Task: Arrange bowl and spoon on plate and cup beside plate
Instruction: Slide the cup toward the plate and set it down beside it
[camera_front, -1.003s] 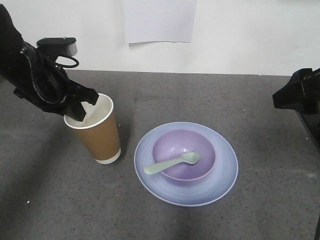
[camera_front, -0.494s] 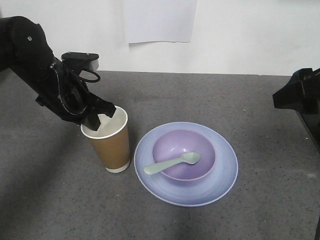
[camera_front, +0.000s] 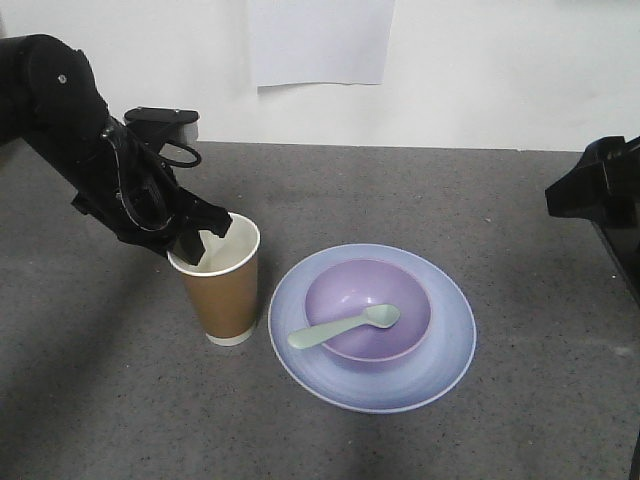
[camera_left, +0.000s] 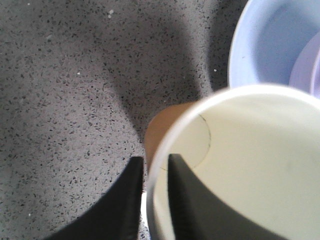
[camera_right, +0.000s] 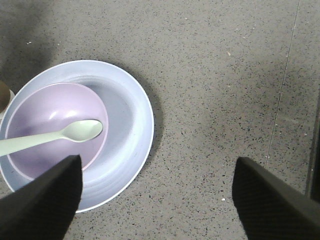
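No readable text, label, brand, number or sign anywhere you look. White sheet on wall (camera_front: 318, 40): blank (no print visible from front view). Cup (camera_front: 222, 288): plain brown side, white inside, nothing printed that you can make out. Plate (camera_front: 372, 328), bowl (camera_front: 367, 308), spoon (camera_front: 343, 327): unmarked. Tabletop (camera_front: 500, 230): speckled grey only.

Front overview; two downward wrist close-ups

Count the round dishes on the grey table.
2: a pale blue plastic plate right of the brown paper cup, and a lavender plastic bowl sitting on that plate. None appears hidden.
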